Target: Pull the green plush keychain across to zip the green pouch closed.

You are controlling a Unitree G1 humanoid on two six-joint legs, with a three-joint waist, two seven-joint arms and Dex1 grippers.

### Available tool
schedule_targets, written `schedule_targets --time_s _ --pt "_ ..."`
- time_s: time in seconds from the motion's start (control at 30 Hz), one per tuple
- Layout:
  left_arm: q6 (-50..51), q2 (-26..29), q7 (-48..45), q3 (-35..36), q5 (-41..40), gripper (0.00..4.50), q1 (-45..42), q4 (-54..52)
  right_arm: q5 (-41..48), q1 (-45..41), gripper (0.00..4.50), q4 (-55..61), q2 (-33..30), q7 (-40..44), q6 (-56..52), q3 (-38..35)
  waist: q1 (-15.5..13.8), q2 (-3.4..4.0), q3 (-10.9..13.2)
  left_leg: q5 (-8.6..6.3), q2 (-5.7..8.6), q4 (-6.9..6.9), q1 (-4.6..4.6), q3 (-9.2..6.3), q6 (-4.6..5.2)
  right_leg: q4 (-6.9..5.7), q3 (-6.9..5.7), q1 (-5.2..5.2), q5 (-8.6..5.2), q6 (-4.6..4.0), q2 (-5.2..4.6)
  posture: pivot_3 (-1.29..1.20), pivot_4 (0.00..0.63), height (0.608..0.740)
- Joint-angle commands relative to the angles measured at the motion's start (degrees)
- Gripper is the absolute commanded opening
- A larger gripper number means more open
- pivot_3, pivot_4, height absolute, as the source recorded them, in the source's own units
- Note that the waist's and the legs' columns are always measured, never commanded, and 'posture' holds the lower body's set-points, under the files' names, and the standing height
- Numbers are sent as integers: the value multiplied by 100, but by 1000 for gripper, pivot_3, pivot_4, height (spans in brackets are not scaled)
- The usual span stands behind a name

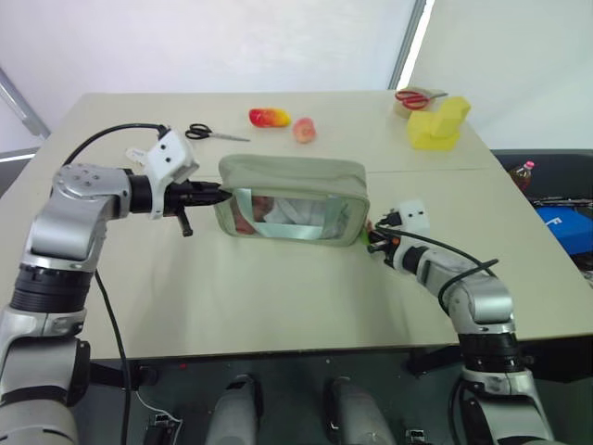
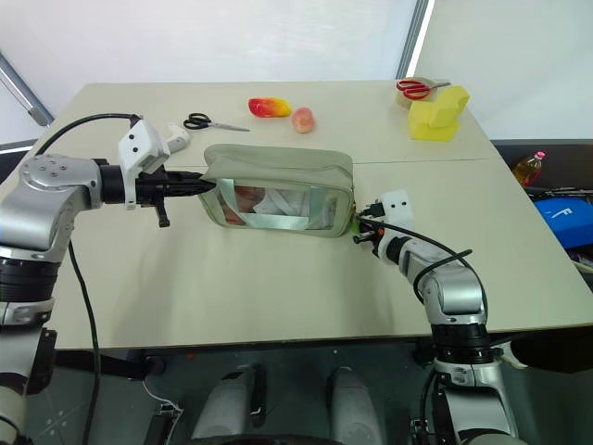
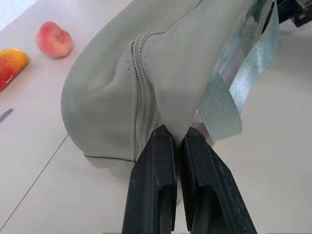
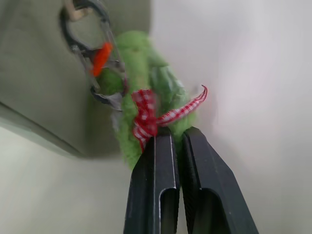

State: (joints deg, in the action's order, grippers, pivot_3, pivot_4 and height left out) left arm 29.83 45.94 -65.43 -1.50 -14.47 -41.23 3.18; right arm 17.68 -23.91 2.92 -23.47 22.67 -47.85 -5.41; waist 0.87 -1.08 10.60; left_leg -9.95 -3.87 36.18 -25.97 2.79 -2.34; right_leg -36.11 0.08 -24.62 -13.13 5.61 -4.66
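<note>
A pale table is standing before a white backdrop, with the pouch lying across its middle. Scissors, a red-and-yellow toy, a pink peach and a yellow block are sitting well apart toward the far edge.

The left gripper is pinching the fabric corner at the pouch's left end, just beside the zipper, its fingers closed tight on the cloth. At the pouch's right end the right gripper is clamping the keychain — the fuzzy charm with a red gingham bow, hanging off a metal clip against the pouch wall.

The pouch is looking soft and light, so it is likely to slide or crumple unless its far end is anchored; the corner pinch beside the zipper line seems the right place for that. The keychain is plush and squashy — light, not fragile, but the pile could slip from between the fingers under a hard tug. Gripping low on its body, near the bow and close to the clip, is probably giving the straightest pull along the zipper.
</note>
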Motion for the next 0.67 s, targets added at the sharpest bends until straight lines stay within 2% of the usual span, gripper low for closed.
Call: schedule_targets --time_s 0.03,0.13,0.23,0.27,0.33,0.37,0.53,0.67 --pt "-15 35 -15 42 -74 0 -66 -21 447 -490 1088 493 -752 683 -300 -348 -3 9 6 0 1 1 -2 2 0 0 1 -2 0 -1 -3 0 150 740" --pt "156 29 -124 162 -257 1079 -338 251 833 -851 2561 791 -1650 1424 -628 -444 -13 8 6 0 1 -3 -3 3 0 2 1 -6 0 -1 -4 0 150 740" --pt "245 86 -215 232 -360 2607 -590 569 1264 -989 4133 1073 -2411 2259 -817 -420 -16 2 4 0 -1 -16 -7 0 1 5 -2 -13 -3 1 0 0 150 740" --pt "228 132 -263 235 -360 3142 -658 675 1437 -1066 4500 1189 -2609 2493 -906 -434 -16 2 4 -1 -2 -18 -7 -1 1 6 -3 -13 -5 5 2 0 150 740" --pt "353 226 -384 293 -453 4157 -817 808 1770 -1318 4500 1411 -2980 2933 -1065 -425 5 3 5 -2 -1 -19 -11 0 3 9 -2 -14 -7 8 1 0 150 740" --pt "410 262 -427 318 -498 4474 -886 854 1829 -1438 4500 1465 -3113 3064 -1073 -381 20 6 7 -2 -1 -18 -20 1 4 9 -1 -23 -7 8 1 0 150 740" --pt "466 419 -445 334 -487 4474 -1144 1123 1835 -2012 4500 1416 -3250 3167 -1047 -122 11 6 7 -2 -1 -10 -37 1 4 3 0 -44 -5 6 1 0 150 740" --pt "236 473 -425 298 -448 4474 -1112 1152 1716 -2074 4500 1400 -3165 3083 -980 33 2 6 7 -3 0 -6 -44 3 3 7 0 -45 -5 5 -3 0 150 740"
